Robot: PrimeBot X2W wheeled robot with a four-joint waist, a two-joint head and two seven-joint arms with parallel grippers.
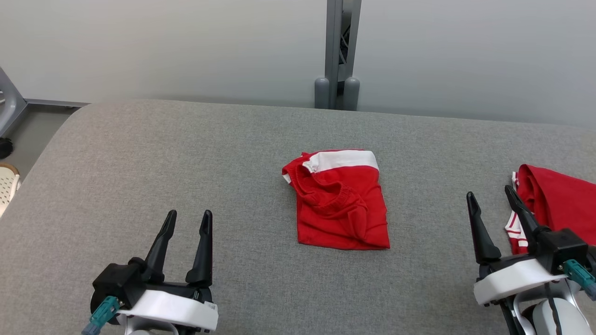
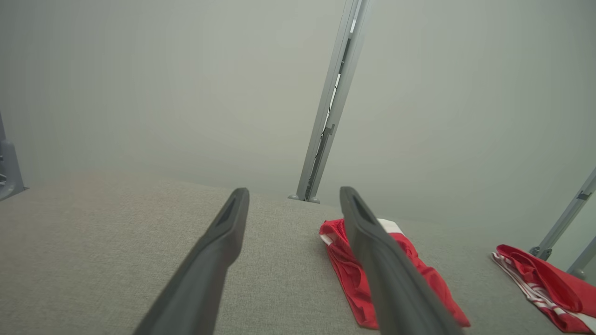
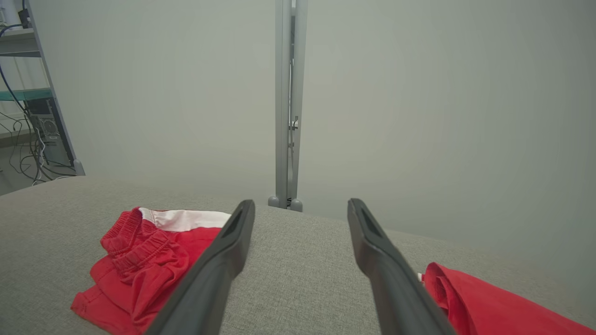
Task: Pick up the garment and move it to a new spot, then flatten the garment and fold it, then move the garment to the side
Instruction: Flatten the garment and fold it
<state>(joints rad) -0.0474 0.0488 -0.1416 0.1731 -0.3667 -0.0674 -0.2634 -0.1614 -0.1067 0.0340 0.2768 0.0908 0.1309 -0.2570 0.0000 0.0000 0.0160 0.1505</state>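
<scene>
A grey padded tabletop (image 1: pixel 139 153) is spread across the head view. The red garment (image 1: pixel 342 204) (white band along its far edge) is laid near the middle of it, gathered into a compact, roughly rectangular packet with a rumpled waistband on top. A second red garment (image 1: pixel 558 204) is heaped at the right edge, just beside the right fingers (image 1: pixel 479 228). These and the left fingers (image 1: pixel 204 246) are spread wide with nothing gripped, and are poised near the front edge, well apart from the middle garment. Folding is judged loosely done, so the move to the side appears to be in hand. A reach forward and inward is called for, with the layers pinched together at one edge so that the fold is not lost.
</scene>
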